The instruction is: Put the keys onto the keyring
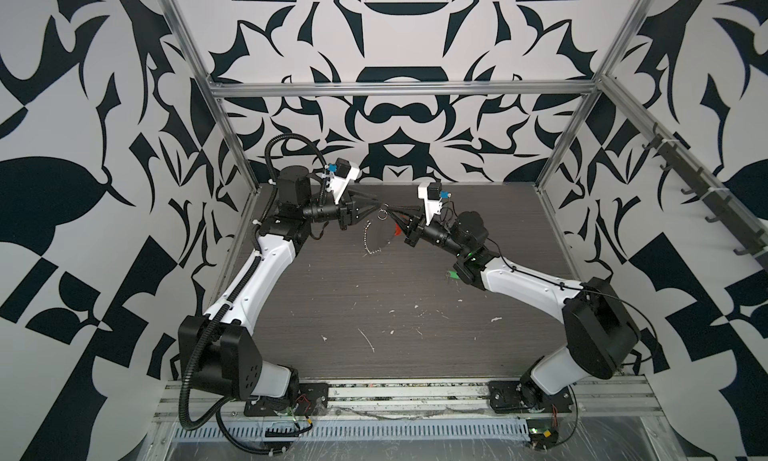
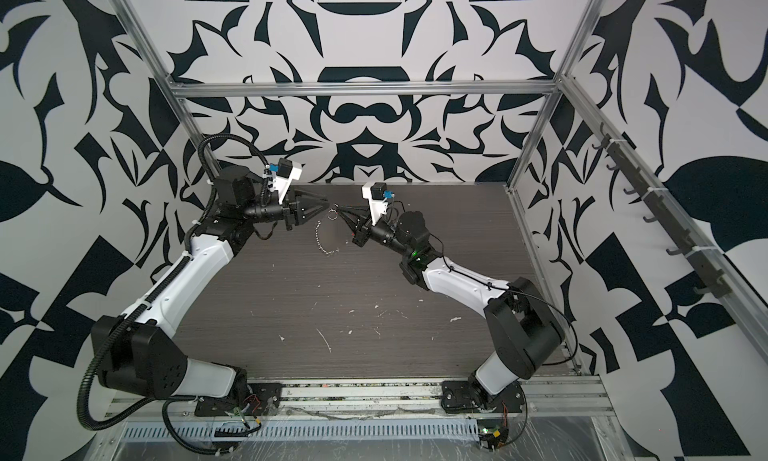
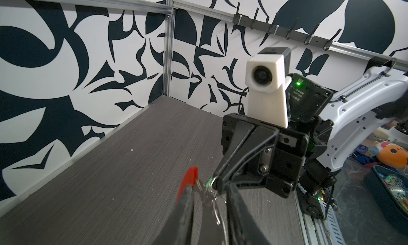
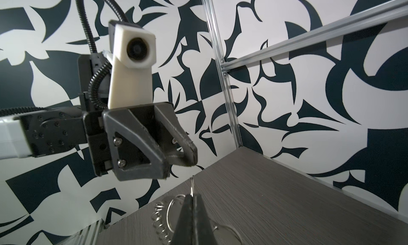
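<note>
In both top views the left pincer (image 1: 377, 208) and the right pincer (image 1: 390, 215) meet above the back of the surface, almost tip to tip. Their black fingers cover most of what lies between them. The right wrist view shows the left pincer (image 4: 178, 164) with its jaws parted. In the left wrist view thin wire loops of the keyring (image 3: 208, 196) pass through that gap, and I cannot tell whether they touch the fingers. The right pincer (image 3: 217, 183) is clamped on one wire ring of the keyring; a green fleck beside that ring is too small to name. From that grip the keyring (image 1: 367, 235) hangs as a string of small silver rings in the air, well above the surface. Its red segment (image 1: 397, 229) sits just under the right pincer, and the rest of the loop is hard to trace against the dark grain. Of the keys (image 1: 452, 275) only a bright green patch shows in a top view, on the surface at the edge of a black joint of the right arm, with the rest hidden beneath it.

The surface (image 1: 374, 296) is dark grey wood grain, with white flecks and scratches (image 1: 368, 340) toward the front. Black-and-white patterned walls close it in on three sides, inside an aluminium frame (image 1: 399, 89). A rail of dark hooks (image 1: 706, 201) runs along the right wall.
</note>
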